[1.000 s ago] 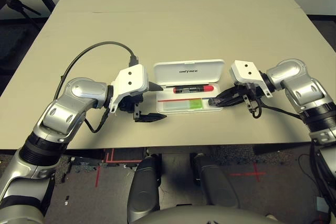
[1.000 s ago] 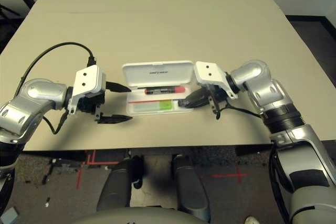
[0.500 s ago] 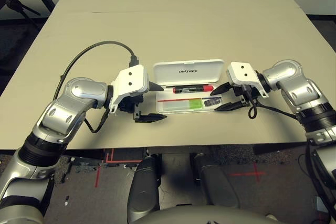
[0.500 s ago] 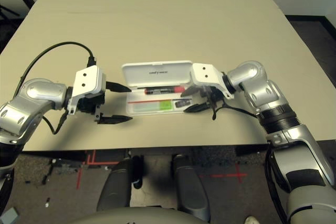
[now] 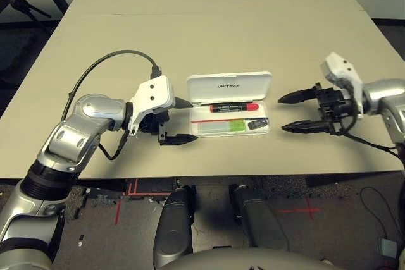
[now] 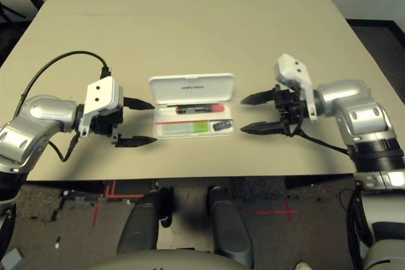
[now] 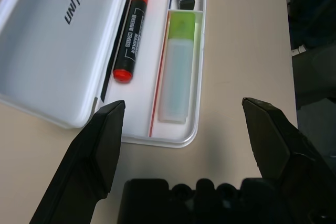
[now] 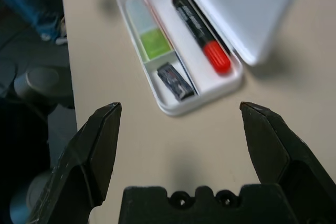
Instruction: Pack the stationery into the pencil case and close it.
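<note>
The white pencil case [image 5: 263, 132] lies open near the table's front edge, its lid [image 5: 230, 85] standing up at the back. Its tray holds the red-and-black marker [image 5: 233, 107], the light-green highlighter [image 5: 221, 128] and the small dark grey block [image 5: 257, 124] at its right end. My left gripper [image 5: 177, 120] is open just left of the case, with nothing between its fingers. Just to the right of the case, my right gripper [image 5: 292, 112] is open and holds nothing. The same tray [image 7: 199, 51] appears in the left wrist view, and the right wrist view shows the block [image 8: 176, 81].
The beige table [image 5: 215, 23] stretches far back behind the case. A black cable [image 5: 107, 62] loops from my left wrist. Dark floor with red tape marks lies below the front edge.
My right gripper opened at the case's right end, left the dark grey block in the tray, and has drawn back to the right. The left gripper has barely moved.
</note>
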You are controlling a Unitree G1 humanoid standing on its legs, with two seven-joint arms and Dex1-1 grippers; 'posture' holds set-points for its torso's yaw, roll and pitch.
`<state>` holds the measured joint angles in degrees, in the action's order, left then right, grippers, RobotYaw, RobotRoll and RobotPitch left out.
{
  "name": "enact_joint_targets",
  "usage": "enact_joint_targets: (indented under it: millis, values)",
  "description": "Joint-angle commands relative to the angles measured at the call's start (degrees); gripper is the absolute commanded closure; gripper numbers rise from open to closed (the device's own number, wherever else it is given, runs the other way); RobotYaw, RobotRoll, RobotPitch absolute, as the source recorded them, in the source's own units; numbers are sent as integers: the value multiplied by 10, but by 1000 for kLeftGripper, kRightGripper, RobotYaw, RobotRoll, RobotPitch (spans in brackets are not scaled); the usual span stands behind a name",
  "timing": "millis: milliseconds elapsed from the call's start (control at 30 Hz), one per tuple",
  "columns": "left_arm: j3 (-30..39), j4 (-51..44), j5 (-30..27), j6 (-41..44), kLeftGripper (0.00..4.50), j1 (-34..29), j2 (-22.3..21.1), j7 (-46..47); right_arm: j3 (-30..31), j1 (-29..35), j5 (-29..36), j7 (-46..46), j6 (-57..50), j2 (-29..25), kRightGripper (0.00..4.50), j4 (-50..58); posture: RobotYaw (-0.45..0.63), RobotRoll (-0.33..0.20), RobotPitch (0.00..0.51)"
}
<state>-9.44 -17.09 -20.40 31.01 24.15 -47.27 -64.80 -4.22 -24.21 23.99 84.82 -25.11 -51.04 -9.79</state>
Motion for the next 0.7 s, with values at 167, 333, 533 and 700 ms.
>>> enact_joint_targets:
  millis: [167, 333, 533, 700]
  values:
    - [16, 11, -8, 2, 0, -4, -1, 1, -68, 87, 33, -31, -13, -23, 9, 29, -46, 0, 207]
    - [23, 28, -8, 3, 0, 1, 0, 3, -81, 99, 53, -55, -18, -10, 9, 50, -58, 0, 201]
    - [40, 69, -11, 11, 374, 4, 2, 8, -80, 101, 67, -76, -23, -4, 0, 68, -61, 0, 196]
    - [42, 147, 33, 14, 2171, 38, -11, 39, -74, 96, 68, -87, -22, 0, 0, 72, -61, 0, 196]
